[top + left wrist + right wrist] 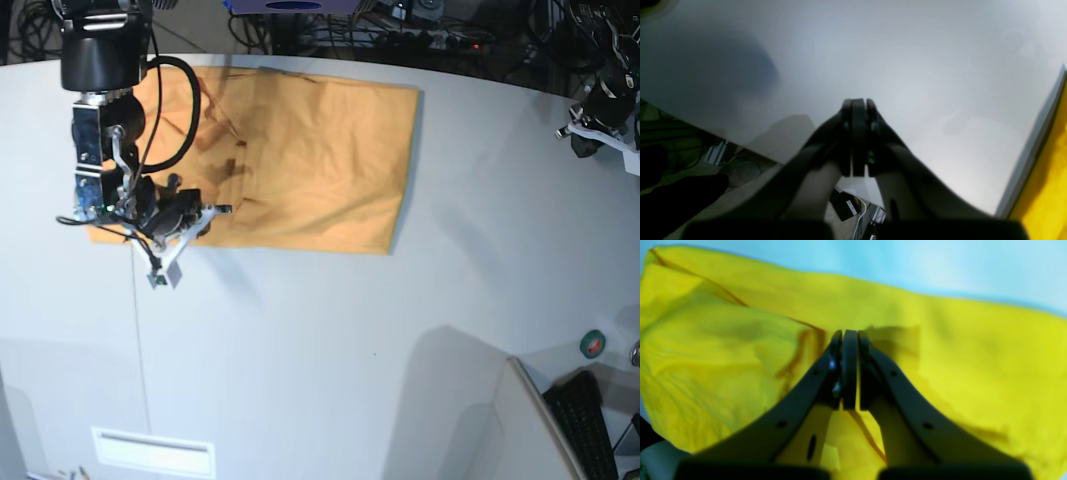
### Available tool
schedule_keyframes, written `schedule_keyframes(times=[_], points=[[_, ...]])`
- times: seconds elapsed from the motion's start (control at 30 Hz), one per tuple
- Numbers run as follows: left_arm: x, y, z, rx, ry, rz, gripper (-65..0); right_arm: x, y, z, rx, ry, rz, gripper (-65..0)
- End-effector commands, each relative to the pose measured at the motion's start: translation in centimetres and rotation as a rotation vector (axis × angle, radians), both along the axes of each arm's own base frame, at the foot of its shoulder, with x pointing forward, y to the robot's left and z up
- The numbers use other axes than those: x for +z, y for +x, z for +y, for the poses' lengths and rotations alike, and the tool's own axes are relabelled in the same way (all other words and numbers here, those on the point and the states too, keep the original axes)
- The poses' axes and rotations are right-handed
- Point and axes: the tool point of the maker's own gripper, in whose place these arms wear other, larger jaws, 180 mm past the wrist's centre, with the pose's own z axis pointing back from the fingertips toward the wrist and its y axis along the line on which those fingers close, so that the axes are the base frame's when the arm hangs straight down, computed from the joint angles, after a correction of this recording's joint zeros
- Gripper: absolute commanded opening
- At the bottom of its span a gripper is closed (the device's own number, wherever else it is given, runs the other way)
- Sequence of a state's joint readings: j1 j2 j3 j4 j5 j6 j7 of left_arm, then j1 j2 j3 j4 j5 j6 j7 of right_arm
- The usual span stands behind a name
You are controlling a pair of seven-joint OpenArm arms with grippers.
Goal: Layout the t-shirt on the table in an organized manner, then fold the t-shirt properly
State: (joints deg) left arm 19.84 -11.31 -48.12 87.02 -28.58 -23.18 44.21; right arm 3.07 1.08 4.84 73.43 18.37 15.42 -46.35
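The fingers [849, 340] of the right arm are pressed together empty above the t-shirt [300, 160], near its edge; we judge it light and limp, best pinched at a trimmed hem corner.

The t-shirt [300, 160] lies on the table's [330, 350] far side (base view), right pincer [849, 335] above it.

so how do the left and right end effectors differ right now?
Position: the right end effector sits over the t-shirt; the left end effector is over bare table, with only the shirt's edge beside it.
Base view: the right arm is over the shirt's end, while the left arm is at the table's far edge, away from the cloth.
Shared: both are shut and hold nothing.
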Motion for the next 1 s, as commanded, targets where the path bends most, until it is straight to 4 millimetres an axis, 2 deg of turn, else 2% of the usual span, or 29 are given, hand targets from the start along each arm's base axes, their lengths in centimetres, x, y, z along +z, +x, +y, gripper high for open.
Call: schedule_keyframes(times=[0.0, 0.07, 0.2, 0.3, 0.37, 0.5, 0.57, 0.67, 0.73, 0.87, 0.97], points=[[1.2, 0.7, 0.7, -0.009, 0.027, -0.036, -65.0, 1.8, 1.4, 0.1, 0.000, 0.016, -0.059, -65.0], [1.2, 0.8, 0.7, -0.009, 0.027, -0.037, -65.0, 2.8, 0.5, 0.9, 0.035, 0.011, -0.063, -65.0], [1.2, 0.8, 0.7, -0.009, 0.027, -0.037, -65.0, 5.6, -0.7, 6.3, 0.168, 0.044, -0.135, -65.0], [1.0, 1.4, -0.5, -0.048, 0.018, -0.035, -65.0, 4.9, -1.4, 9.6, 0.251, 0.069, -0.111, -65.0], [0.3, 2.0, -2.2, -0.103, 0.001, -0.022, -65.0, 3.3, -1.4, 10.2, 0.262, 0.072, -0.059, -65.0], [-0.3, 3.7, -6.9, -0.241, -0.034, -0.015, -65.0, 0.6, -0.9, 9.8, 0.226, 0.079, -0.026, -65.0], [-0.6, 4.5, -9.9, -0.313, -0.063, -0.023, -65.0, -0.2, -0.7, 7.7, 0.180, 0.063, -0.009, -65.0], [-0.2, 5.7, -14.0, -0.404, -0.097, -0.053, -65.0, 0.0, -0.9, 6.4, 0.153, 0.055, -0.008, -65.0], [0.2, 7.0, -17.1, -0.469, -0.128, -0.082, -65.0, 0.8, -1.1, 6.4, 0.161, 0.050, -0.019, -65.0], [-0.8, 8.9, -22.2, -0.561, -0.209, -0.085, -65.0, 2.2, -0.8, 6.4, 0.168, 0.046, -0.057, -65.0], [-3.0, 9.8, -23.3, -0.567, -0.256, -0.039, -65.0, 1.6, -1.1, 6.4, 0.167, 0.046, -0.039, -65.0]])
